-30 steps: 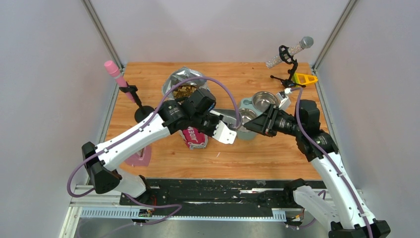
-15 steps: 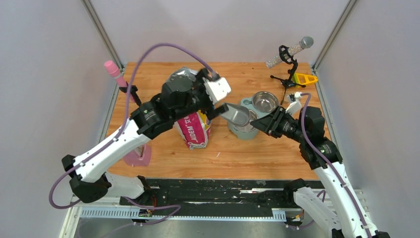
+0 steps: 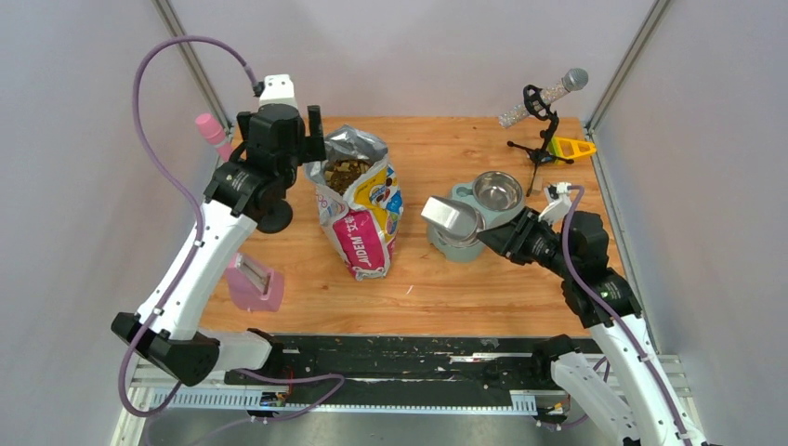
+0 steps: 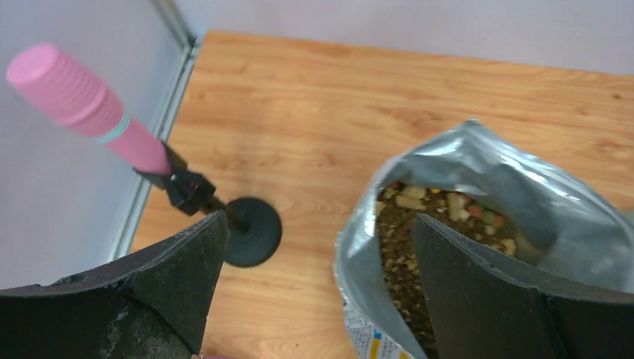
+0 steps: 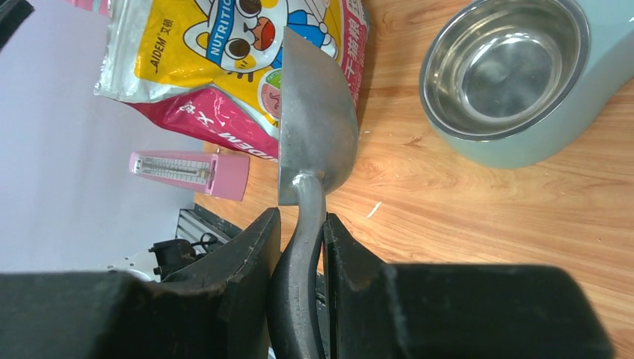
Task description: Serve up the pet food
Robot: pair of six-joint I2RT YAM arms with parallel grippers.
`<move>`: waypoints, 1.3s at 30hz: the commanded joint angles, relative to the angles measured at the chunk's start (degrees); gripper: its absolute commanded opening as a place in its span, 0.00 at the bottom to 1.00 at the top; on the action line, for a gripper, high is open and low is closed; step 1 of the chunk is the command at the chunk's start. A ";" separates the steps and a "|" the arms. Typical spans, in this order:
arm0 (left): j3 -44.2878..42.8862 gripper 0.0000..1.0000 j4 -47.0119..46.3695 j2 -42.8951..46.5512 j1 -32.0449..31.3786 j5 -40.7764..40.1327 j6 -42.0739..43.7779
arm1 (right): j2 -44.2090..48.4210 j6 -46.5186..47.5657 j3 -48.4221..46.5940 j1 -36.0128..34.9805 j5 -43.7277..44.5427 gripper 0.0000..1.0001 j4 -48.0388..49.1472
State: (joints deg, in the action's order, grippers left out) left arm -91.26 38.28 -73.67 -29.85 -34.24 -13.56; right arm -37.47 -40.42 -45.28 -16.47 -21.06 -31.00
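The pet food [image 3: 348,170] [image 4: 419,239] lies as brown and tan kibble in the open mouth of an upright cartoon-cat bag [image 3: 361,209] [image 4: 478,164] [image 5: 224,52] at the table's middle. My left gripper [image 3: 279,130] [image 4: 318,224] is open and empty, raised just left of the bag's mouth. My right gripper [image 3: 506,240] [image 5: 301,221] is shut on the handle of a grey metal scoop [image 3: 449,216] [image 5: 314,112]. The scoop's blade hangs over the near side of a teal feeder [image 3: 462,246] [image 5: 568,127] and points toward the bag. No kibble shows in the scoop.
A steel bowl [image 3: 497,190] [image 5: 505,67] in the feeder looks empty. A pink microphone [image 3: 212,130] [image 4: 75,101] on a black stand is at the back left, a pink metronome [image 3: 253,283] [image 5: 191,172] at the front left. A silver microphone [image 3: 548,93] and a yellow piece [image 3: 570,147] are at the back right.
My left arm has swung from the middle of the table up to the back left, and its jaws have opened. The bag now stands upright. The scoop has shifted slightly right.
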 commanded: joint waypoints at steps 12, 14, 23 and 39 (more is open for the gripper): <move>7.54 1.00 0.28 -7.86 13.66 23.70 -11.06 | 0.36 3.08 1.78 -0.05 0.86 0.00 6.10; 7.17 0.99 0.10 -9.55 13.86 24.46 -11.46 | 0.10 2.99 2.09 -0.06 0.89 0.00 6.18; 3.45 0.06 2.53 -16.19 13.94 34.82 -11.66 | 0.09 4.05 2.85 -0.06 3.07 0.00 6.05; -16.71 0.00 6.22 -12.05 12.36 23.63 0.14 | 1.45 6.86 -1.31 -0.09 6.07 0.00 5.34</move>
State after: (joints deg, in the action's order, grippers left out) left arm -94.41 52.45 -90.45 -16.78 -6.44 -19.27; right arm -37.30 -34.70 -42.24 -16.47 -15.62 -29.43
